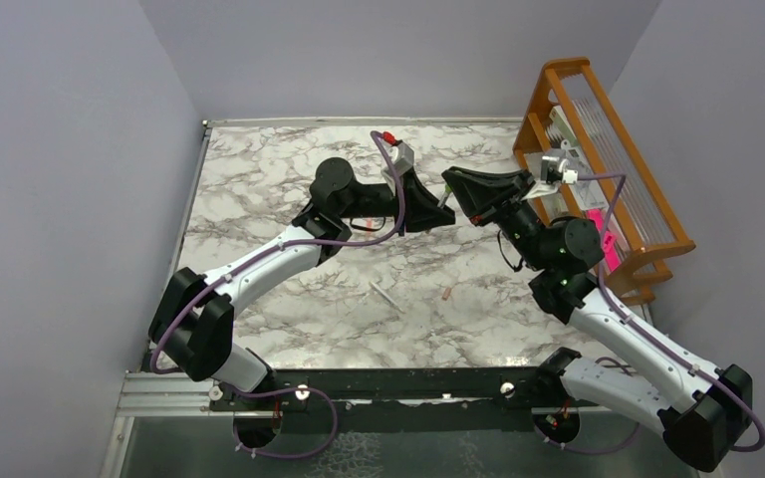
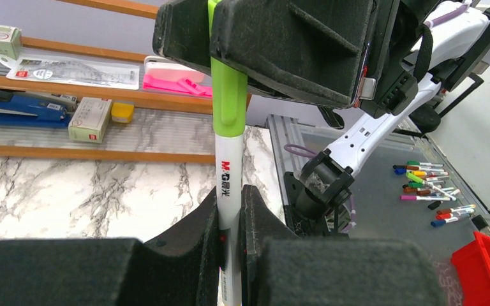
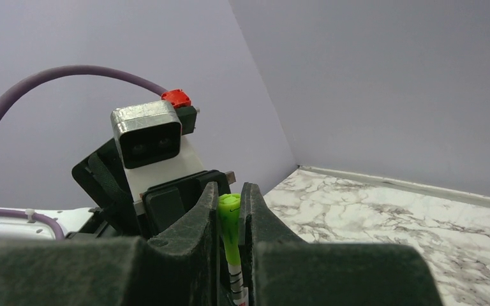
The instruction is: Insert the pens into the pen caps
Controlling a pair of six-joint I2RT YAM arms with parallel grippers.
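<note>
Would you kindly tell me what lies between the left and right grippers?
A white pen with a green cap spans the gap: left gripper on the barrel, right gripper on the cap, shown in the left wrist view.

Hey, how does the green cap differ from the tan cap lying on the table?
Colour: the green cap is bright green, the tan cap dull orange-tan. Pose: the green cap is gripped off the table by the right end effector; the tan cap lies loose on the marble, untouched. State: the green cap sits on a pen that the left end effector grips; the tan cap has no pen in it. Both are pen caps.
</note>
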